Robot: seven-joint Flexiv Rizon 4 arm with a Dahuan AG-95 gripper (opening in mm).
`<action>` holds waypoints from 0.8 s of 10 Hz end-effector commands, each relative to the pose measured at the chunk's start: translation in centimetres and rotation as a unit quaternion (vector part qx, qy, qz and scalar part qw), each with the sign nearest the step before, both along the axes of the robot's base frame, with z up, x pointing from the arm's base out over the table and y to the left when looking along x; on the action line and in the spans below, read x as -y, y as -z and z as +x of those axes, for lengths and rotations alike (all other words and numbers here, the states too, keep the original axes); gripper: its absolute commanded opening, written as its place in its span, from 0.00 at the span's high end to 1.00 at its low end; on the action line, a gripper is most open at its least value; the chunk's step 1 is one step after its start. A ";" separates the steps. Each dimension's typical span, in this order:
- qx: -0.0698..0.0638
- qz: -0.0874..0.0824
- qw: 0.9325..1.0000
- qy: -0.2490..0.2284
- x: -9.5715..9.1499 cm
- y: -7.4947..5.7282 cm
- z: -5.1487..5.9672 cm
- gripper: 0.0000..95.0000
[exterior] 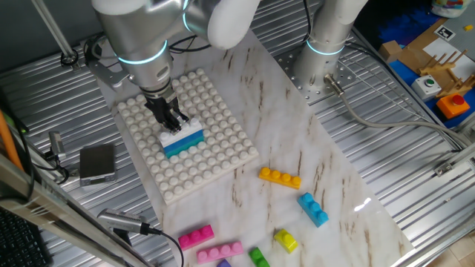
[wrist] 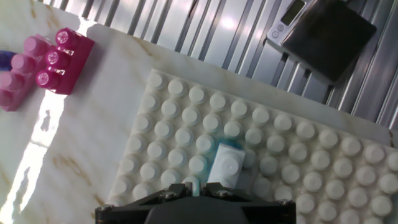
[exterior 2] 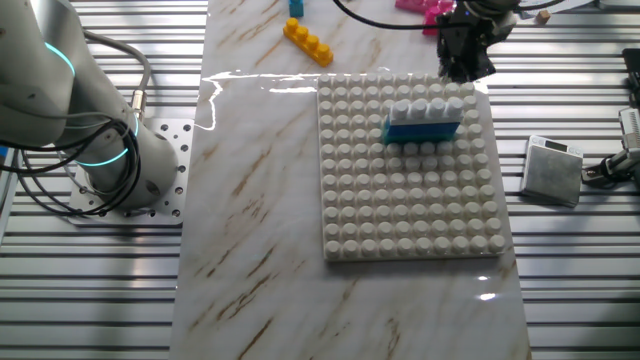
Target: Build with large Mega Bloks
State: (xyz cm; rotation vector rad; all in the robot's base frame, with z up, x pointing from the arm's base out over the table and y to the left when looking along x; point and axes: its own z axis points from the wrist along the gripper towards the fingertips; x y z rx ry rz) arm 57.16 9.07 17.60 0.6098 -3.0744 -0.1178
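table [exterior: 349, 185]: white marbled slab over ribbed metal, runs diagonally through the frame in one fixed view.
arm [exterior: 141, 37]: grey Rizon with a lit cyan ring, comes in from top left of one fixed view; its base [exterior 2: 120, 170] sits at left of the other fixed view.
baseplate [exterior 2: 410, 215]: white studded plate, centre-right in the other fixed view, flat on the table.
scale [exterior 2: 553, 170]: small grey box on the ribbed metal, just right of the baseplate in the other fixed view.
stack: white brick [exterior 2: 428, 110] seated on a blue brick on a teal brick [exterior 2: 420, 131], near the top edge of the baseplate in the other fixed view, centre-left in one fixed view.
claw [exterior: 172, 119]: black, directly over the white brick at its upper-left end in one fixed view. The fingers are above the brick, not clamping it; in the hand view, only the housing at the bottom edge shows.
orange brick [exterior: 280, 177]: loose on the table, right of the baseplate.
blue brick [exterior: 313, 208]: lower right of the orange one, apart from it.
pink bricks [exterior: 196, 236]: two, bottom centre, close together.
yellow brick [exterior: 285, 239]: bottom edge, right of the pinks.
green brick [exterior: 258, 257]: bottom edge, partly cut off.
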 end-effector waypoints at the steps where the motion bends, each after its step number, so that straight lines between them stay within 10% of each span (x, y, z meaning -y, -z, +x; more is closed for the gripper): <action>1: 0.004 0.002 1.000 -0.002 0.2 0.4 -0.1 1.00; 8: 0.024 0.001 1.000 -0.011 1.2 3.4 -1.7 1.00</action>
